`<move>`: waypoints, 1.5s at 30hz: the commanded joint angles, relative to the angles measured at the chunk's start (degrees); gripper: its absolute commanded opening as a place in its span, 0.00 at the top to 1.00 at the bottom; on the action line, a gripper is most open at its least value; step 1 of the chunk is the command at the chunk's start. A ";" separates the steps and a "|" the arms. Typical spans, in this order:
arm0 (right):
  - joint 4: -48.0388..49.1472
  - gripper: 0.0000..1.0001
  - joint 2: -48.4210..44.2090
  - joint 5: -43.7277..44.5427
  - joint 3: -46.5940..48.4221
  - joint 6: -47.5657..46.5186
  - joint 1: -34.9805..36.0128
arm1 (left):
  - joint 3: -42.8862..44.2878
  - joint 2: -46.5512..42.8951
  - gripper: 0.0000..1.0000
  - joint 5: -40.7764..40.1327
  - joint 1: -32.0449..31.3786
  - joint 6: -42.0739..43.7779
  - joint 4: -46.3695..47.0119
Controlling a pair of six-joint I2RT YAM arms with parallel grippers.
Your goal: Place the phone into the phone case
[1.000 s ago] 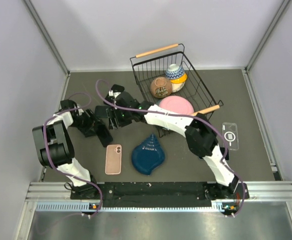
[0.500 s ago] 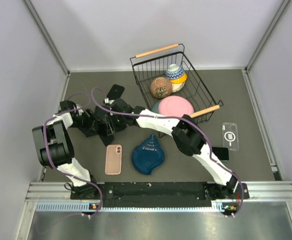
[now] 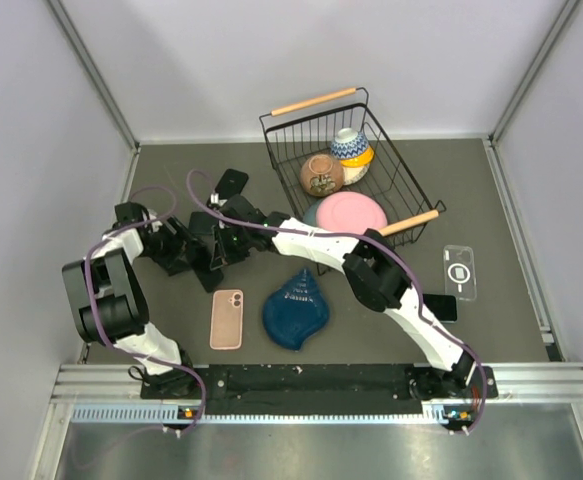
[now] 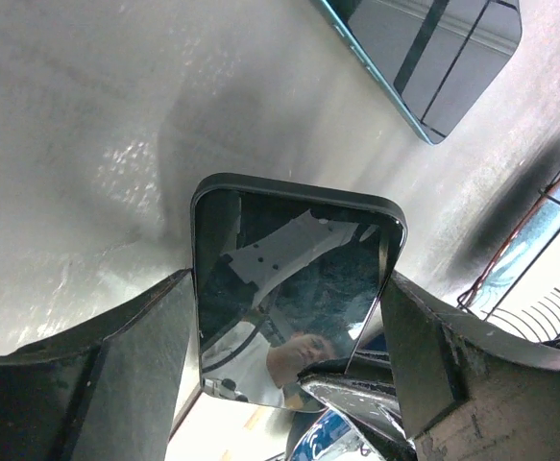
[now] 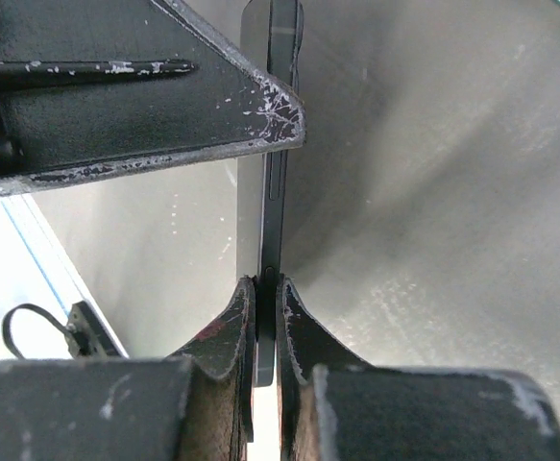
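A black phone stands on edge above the table at the left. My left gripper spans its width, one finger against each long side. In the right wrist view I see the phone edge-on, and my right gripper is shut on its thin lower end. From above, both grippers meet around the phone, which is mostly hidden by them. The clear phone case lies flat at the far right, away from both grippers.
A pink phone and a blue shell-shaped dish lie near the front. Another dark phone lies behind the grippers, and a third lies by the case. A wire basket holds bowls and a pink plate.
My right gripper reached in from the right and closed its jaws on the phone's end. The left gripper stayed around the phone, its jaws easing slightly wider.
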 commanded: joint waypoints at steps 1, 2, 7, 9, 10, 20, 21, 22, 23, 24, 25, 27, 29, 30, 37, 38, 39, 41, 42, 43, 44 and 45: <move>5.57 1.00 0.27 -2.02 2.51 2.37 0.16 | 3.71 -6.55 0.19 -7.23 -0.37 -1.42 -7.15; 5.48 1.00 0.00 -1.23 2.42 2.81 -0.10 | 3.80 -7.44 0.19 -8.83 -0.28 -1.33 -8.39; 3.55 1.00 -2.54 -0.34 2.15 5.45 -2.30 | 1.35 -12.54 0.06 -11.40 -0.98 -0.55 -11.48; 3.37 1.00 -3.07 -0.61 2.24 5.28 -3.35 | 0.20 -14.47 0.06 -11.66 -1.51 0.60 -11.92; 3.20 1.00 -3.51 -0.69 2.07 5.27 -3.62 | -1.11 -15.00 0.06 -11.66 -1.60 0.69 -12.01; 2.23 1.00 -8.78 -2.27 0.92 4.92 -7.31 | -9.82 -17.47 0.26 -7.79 -6.33 2.36 -13.24; 1.88 1.00 -9.48 -2.45 1.27 4.75 -7.75 | -9.47 -16.60 0.27 -8.49 -7.30 2.27 -14.55; 1.44 1.00 -9.93 -2.37 1.97 4.57 -8.45 | -8.51 -16.07 0.28 -9.46 -8.27 2.10 -14.99; 1.26 1.00 -10.28 -2.37 2.15 4.48 -8.80 | -8.15 -15.71 0.29 -10.25 -10.19 1.75 -15.35; 1.09 1.00 -11.33 -2.28 2.41 4.22 -9.07 | -7.72 -14.49 0.30 -11.30 -11.08 1.66 -15.78; 0.91 1.00 -11.68 -2.28 2.42 4.13 -9.50 | -6.84 -13.87 0.30 -13.83 -11.62 1.57 -17.09; 0.73 1.00 -12.65 -1.58 2.68 3.96 -9.60 | -6.31 -12.12 0.34 -15.61 -12.32 1.74 -17.63; -0.06 1.00 -13.09 -0.79 3.12 3.69 -9.77 | -6.30 -11.23 0.38 -17.02 -12.32 1.65 -17.37; -0.14 1.00 -13.18 -0.78 3.12 3.87 -9.86 | -6.39 -10.53 0.41 -17.46 -12.41 1.65 -17.20; -0.32 1.00 -16.60 0.44 1.63 3.52 -9.95 | -5.34 -7.72 0.48 -21.77 -16.62 1.57 -16.23; -0.50 1.00 -16.96 1.06 1.45 3.34 -9.95 | -5.16 -7.01 0.51 -21.86 -17.24 1.65 -16.40; -0.58 1.00 -17.31 1.15 1.19 2.73 -10.03 | -4.99 -6.31 0.58 -22.03 -17.42 1.74 -16.49; -0.85 1.00 -18.36 1.15 0.84 2.38 -9.95 | -4.90 -6.13 0.76 -23.43 -17.33 1.57 -16.84; -0.94 1.00 -18.80 0.98 0.05 2.03 -9.95 | -4.38 -6.04 0.81 -24.75 -17.33 1.57 -17.37; -1.02 1.00 -19.24 0.71 -0.48 1.94 -9.86 | -3.76 -6.21 0.85 -25.45 -17.25 1.48 -17.89; -0.85 1.00 -20.29 0.54 -1.09 1.93 -9.95 | -3.06 -6.22 0.96 -25.81 -17.07 1.39 -18.33; -0.85 1.00 -20.82 0.53 -2.75 1.85 -9.95 | -1.49 -6.30 1.00 -26.07 -16.81 1.39 -19.12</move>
